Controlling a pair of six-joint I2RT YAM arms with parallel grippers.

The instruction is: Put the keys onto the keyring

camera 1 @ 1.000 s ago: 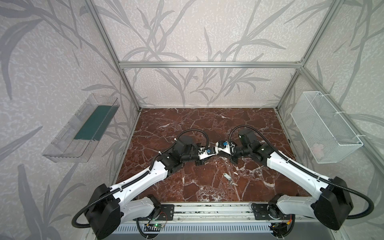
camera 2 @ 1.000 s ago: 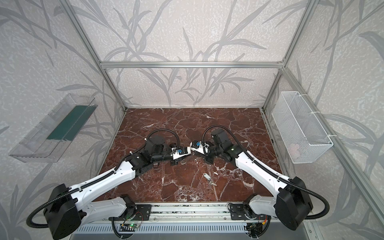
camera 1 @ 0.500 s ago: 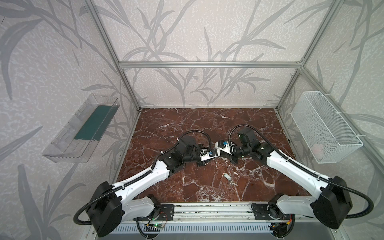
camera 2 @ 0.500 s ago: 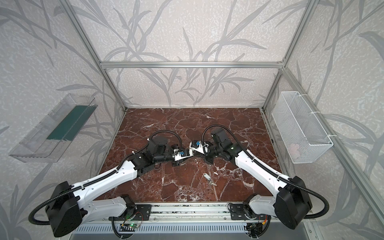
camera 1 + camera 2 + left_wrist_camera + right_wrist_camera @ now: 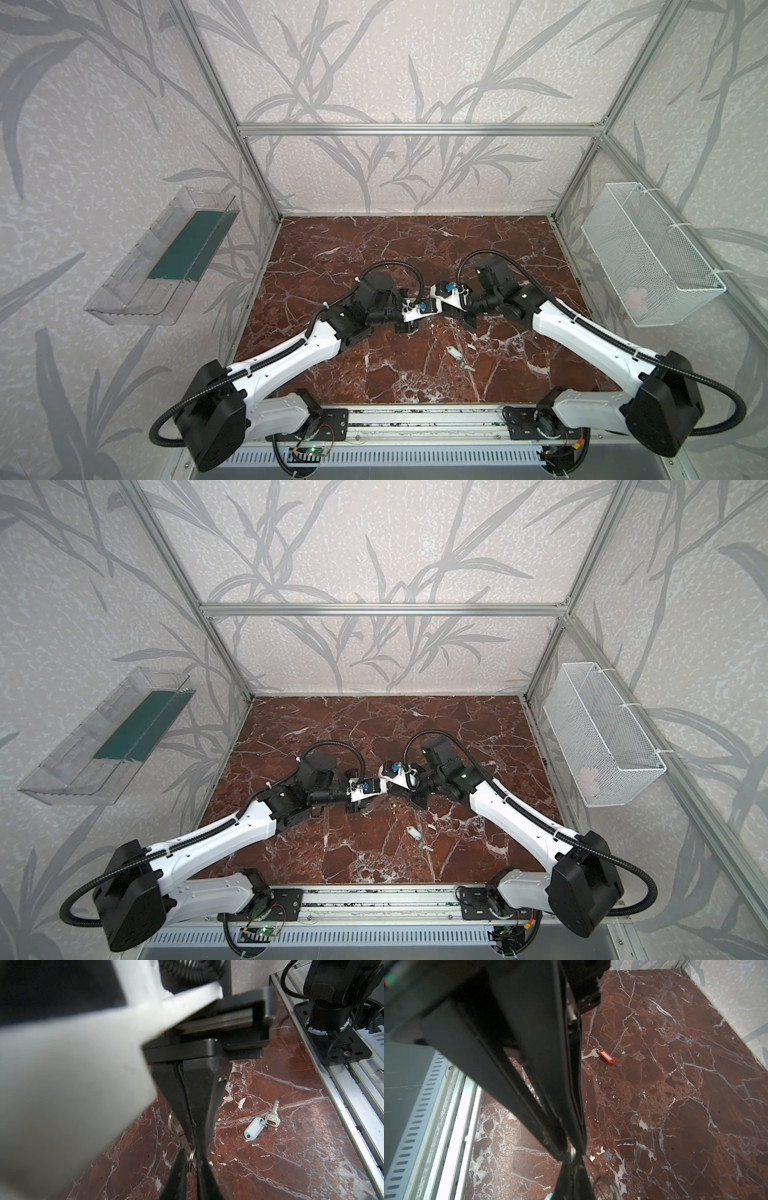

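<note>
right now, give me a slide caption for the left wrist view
Left tool pinched shut at a small metal ring above the marble table, pale-tagged key lying loose nearby.

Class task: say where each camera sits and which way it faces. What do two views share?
Top views: high in front, facing down onto the red-brown marble table; white left arm and right arm show.
Left wrist: on the left arm, facing down along the black left gripper; pale-tagged silver key beyond.
Right wrist: on the right arm, facing down along the black right gripper; red-tagged silver key beyond.
Shared: both wrist views show a small metal ring.
</note>
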